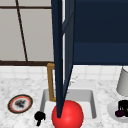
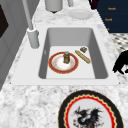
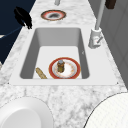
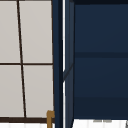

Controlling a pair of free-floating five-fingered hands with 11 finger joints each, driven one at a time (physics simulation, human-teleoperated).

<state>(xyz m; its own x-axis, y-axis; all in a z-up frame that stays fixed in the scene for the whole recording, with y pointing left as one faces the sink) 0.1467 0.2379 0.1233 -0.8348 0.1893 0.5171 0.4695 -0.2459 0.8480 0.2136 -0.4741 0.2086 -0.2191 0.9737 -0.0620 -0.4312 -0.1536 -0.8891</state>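
The left hand [image 1: 39, 117], fingers curled on nothing, is seen off the sink's [image 2: 100, 57] front-left corner beside a patterned plate [image 1: 20, 103], while the side views reveal a jar [image 2: 66, 57] on a red-rimmed plate [image 2: 63, 63] in the basin.

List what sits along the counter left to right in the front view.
Patterned plate → left hand → red ball in front of the sink → right hand over a white plate.
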